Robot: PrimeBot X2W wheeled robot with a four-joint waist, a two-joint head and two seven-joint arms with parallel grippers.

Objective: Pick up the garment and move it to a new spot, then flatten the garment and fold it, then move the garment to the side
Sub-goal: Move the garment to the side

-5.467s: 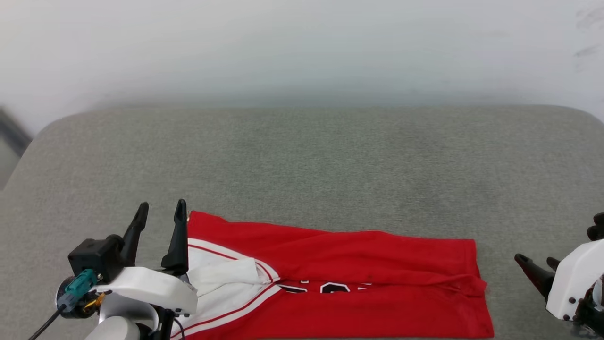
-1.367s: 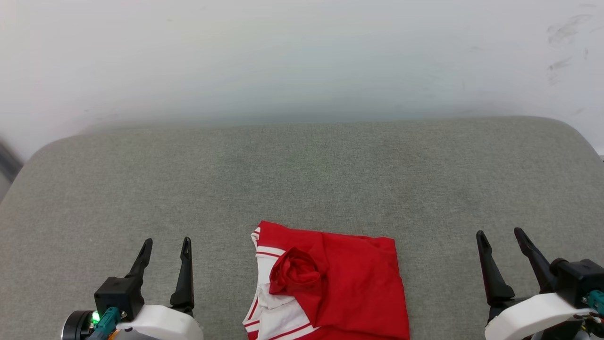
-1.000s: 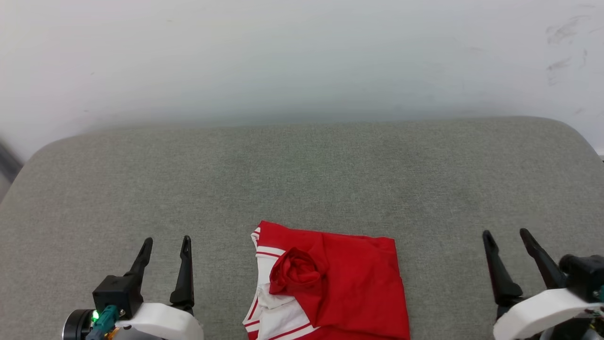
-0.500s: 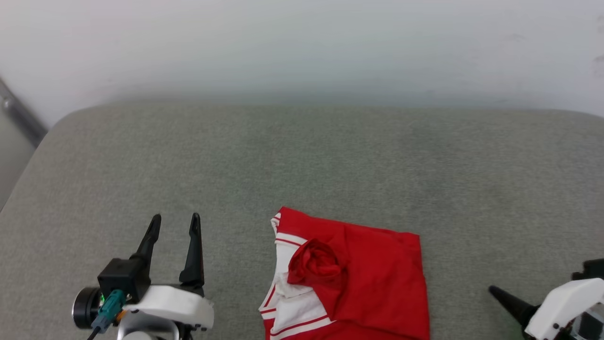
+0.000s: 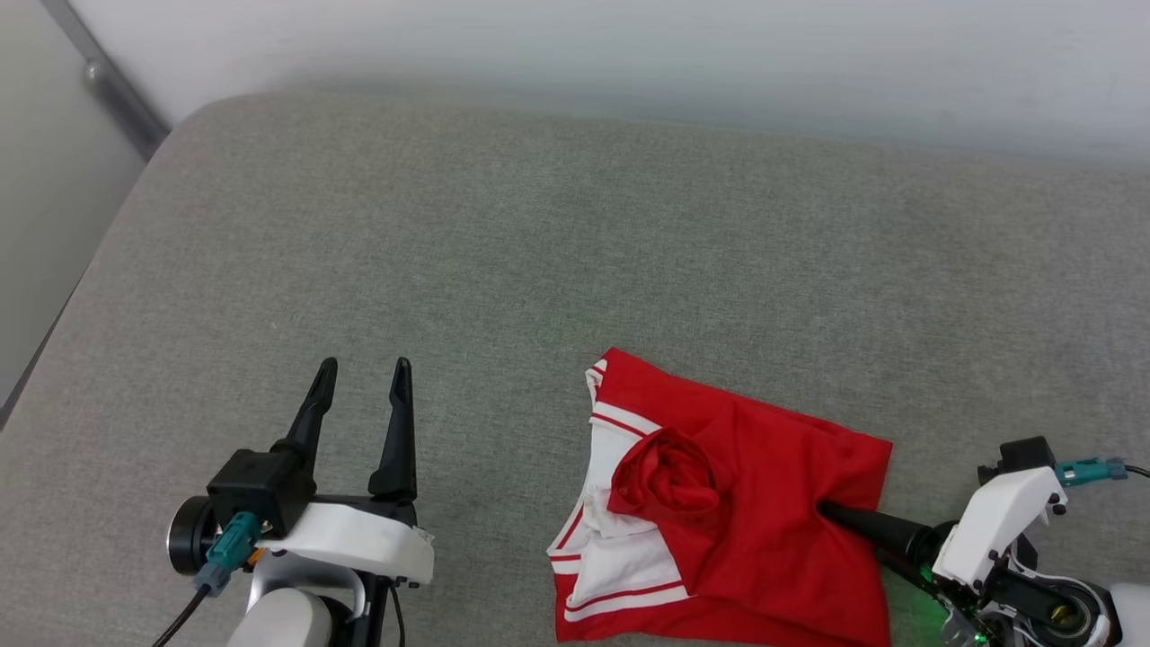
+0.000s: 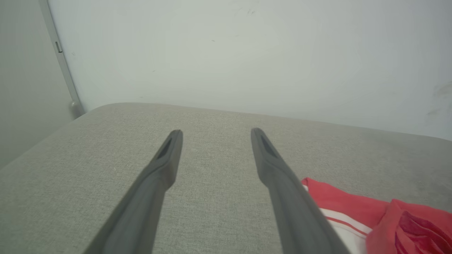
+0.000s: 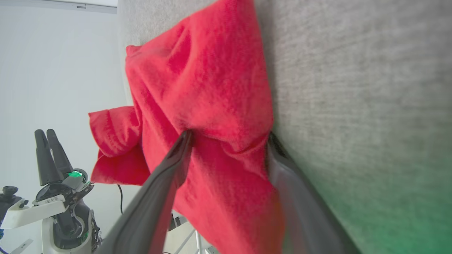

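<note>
Both sets of jaws gape: right gripper [image 7: 229, 135] straddles the folded garment's [image 5: 755, 521] right edge near the cushion's [image 5: 539, 225] front, probably lining up a pinch to drag it aside; left gripper [image 5: 364, 373] hovers clear, empty.

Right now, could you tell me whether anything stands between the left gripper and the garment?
Nothing visible does: bare grey surface lies between the open left gripper and the garment. The right gripper is at the garment's right edge, with fabric between its open fingers.
</note>
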